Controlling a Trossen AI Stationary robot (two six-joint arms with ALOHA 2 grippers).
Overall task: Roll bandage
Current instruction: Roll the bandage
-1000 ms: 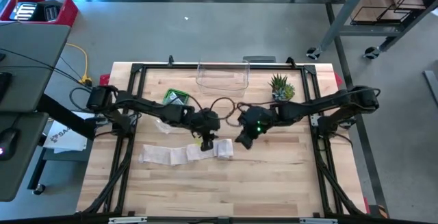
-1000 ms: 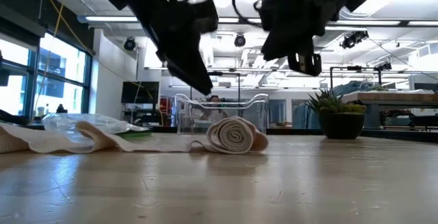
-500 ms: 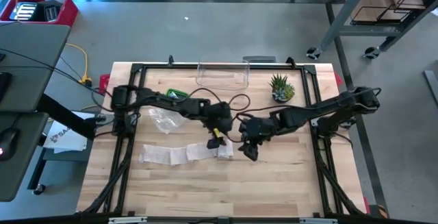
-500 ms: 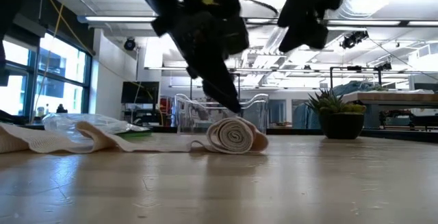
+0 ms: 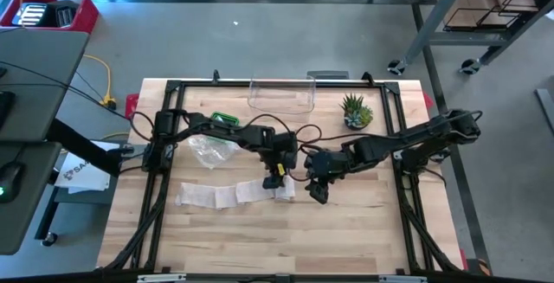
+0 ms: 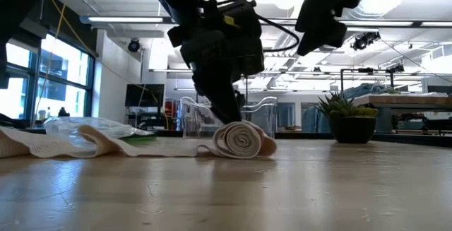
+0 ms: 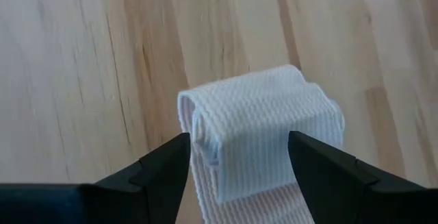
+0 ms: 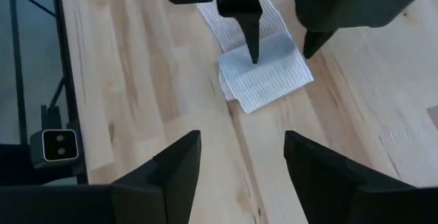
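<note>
A white woven elastic bandage (image 5: 234, 194) lies on the light wooden table (image 5: 346, 231) near its middle, its right end wound into a small roll (image 6: 244, 140) and the rest stretched flat toward the left. The left gripper (image 5: 277, 177) hangs directly over the roll, fingers spread wide on either side of it and holding nothing. The right gripper (image 5: 318, 189) hovers just beside the roll's right end, its fingers parted and empty.
</note>
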